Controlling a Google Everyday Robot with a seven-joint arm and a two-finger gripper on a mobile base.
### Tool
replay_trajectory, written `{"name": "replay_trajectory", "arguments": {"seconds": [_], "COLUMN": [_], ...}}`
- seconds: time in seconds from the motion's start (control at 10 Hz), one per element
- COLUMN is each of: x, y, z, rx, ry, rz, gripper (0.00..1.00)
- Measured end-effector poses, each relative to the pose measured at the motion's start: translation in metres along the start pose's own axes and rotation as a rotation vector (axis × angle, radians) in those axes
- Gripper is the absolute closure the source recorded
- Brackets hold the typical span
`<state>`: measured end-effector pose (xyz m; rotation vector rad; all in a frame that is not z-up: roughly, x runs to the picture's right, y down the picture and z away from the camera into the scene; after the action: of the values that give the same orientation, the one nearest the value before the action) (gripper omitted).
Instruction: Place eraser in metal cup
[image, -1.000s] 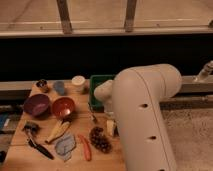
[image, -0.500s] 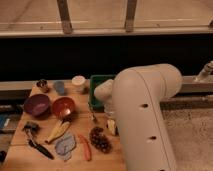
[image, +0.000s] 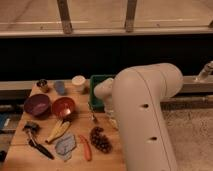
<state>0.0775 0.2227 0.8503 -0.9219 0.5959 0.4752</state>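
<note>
The metal cup is small, dark and shiny, and stands at the far left corner of the wooden table. The eraser is hidden from view. My big white arm fills the right side, and its wrist reaches down at the green bin. My gripper has closed on something on the table in front of the bin. What it holds cannot be seen clearly. The cup is well to the left of the wrist.
Beside the metal cup stand a blue-grey cup and a white cup. In front lie a purple bowl, a red bowl, a banana, grapes, a red pepper and a black-handled tool.
</note>
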Motion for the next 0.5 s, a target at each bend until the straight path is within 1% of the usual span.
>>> {"name": "replay_trajectory", "arguments": {"seconds": [0.1, 0.5], "x": [0.0044, 0.0035], "y": [0.0009, 0.0014], "z": [-0.0008, -0.0021], "rx": [-0.003, -0.003], "ry": [0.004, 0.003], "rz": [-0.001, -0.002], "gripper": [0.84, 0.84]}}
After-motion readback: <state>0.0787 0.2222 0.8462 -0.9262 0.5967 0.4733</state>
